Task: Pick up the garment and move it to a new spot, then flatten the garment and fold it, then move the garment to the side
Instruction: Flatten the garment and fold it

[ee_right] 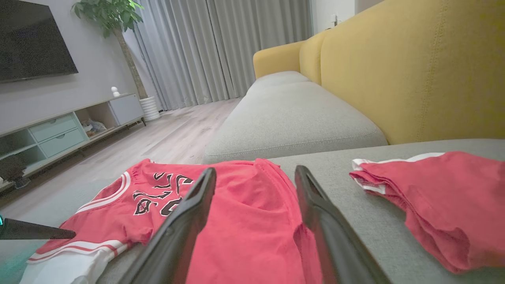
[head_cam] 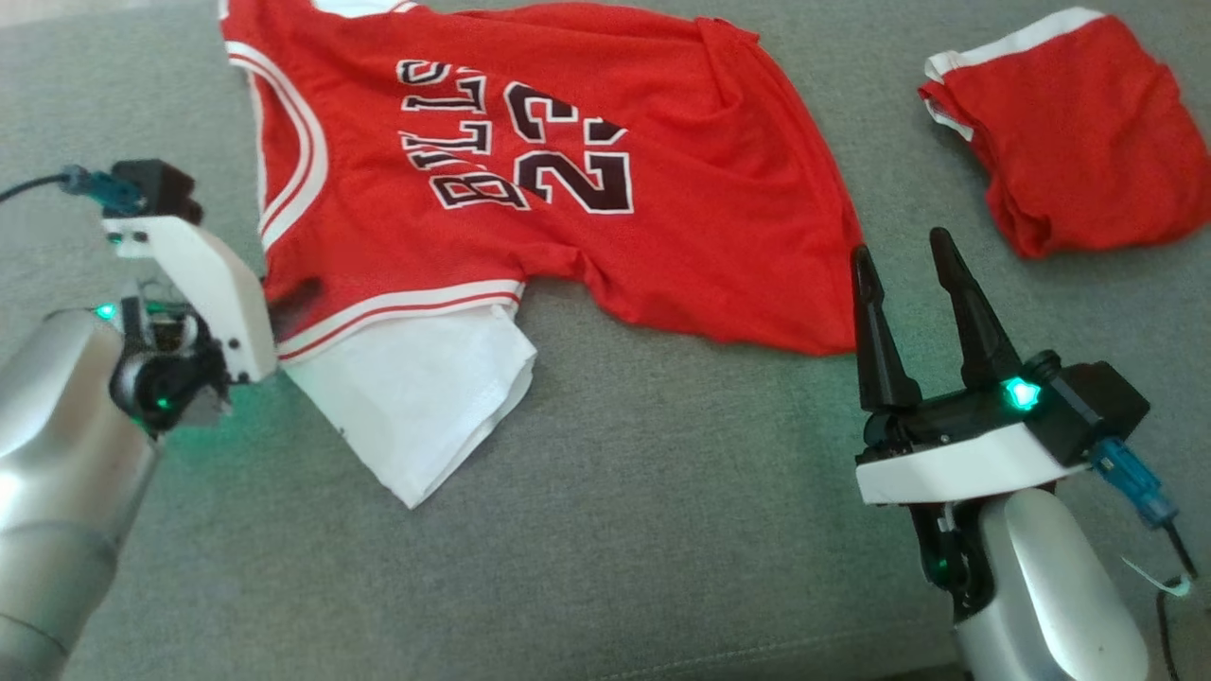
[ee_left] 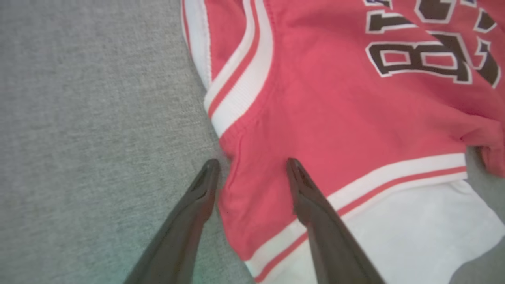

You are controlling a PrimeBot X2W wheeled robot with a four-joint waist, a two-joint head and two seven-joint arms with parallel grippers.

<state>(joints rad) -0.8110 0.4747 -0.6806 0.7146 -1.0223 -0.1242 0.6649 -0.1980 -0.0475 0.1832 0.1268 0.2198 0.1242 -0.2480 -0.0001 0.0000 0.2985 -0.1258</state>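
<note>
Right hand (head_cam: pixel 903 251): released, fingers spread, at the jersey's (head_cam: pixel 568 189) near right corner, with bare sofa seat (head_cam: pixel 615 549) in front.
Left hand (ee_left: pixel 252 165): released, straddling the jersey's red shoulder edge; contact unclear.
Jersey spread: mid-seat, far shoulder cut off in the head view.
Shorts (head_cam: pixel 1079 132): crumpled, well apart to the right.
Right wrist view: yellow backrest (ee_right: pixel 414 71) beyond.

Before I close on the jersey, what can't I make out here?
- Left wrist view: whether the open left gripper touches the jersey or hovers is unclear.
- Head view: jersey far shoulder cut off by the top edge; left fingers hidden behind their white housing.
- Right wrist view: red shorts run past the right edge; fingers of the right gripper cover part of the lettering.
</note>
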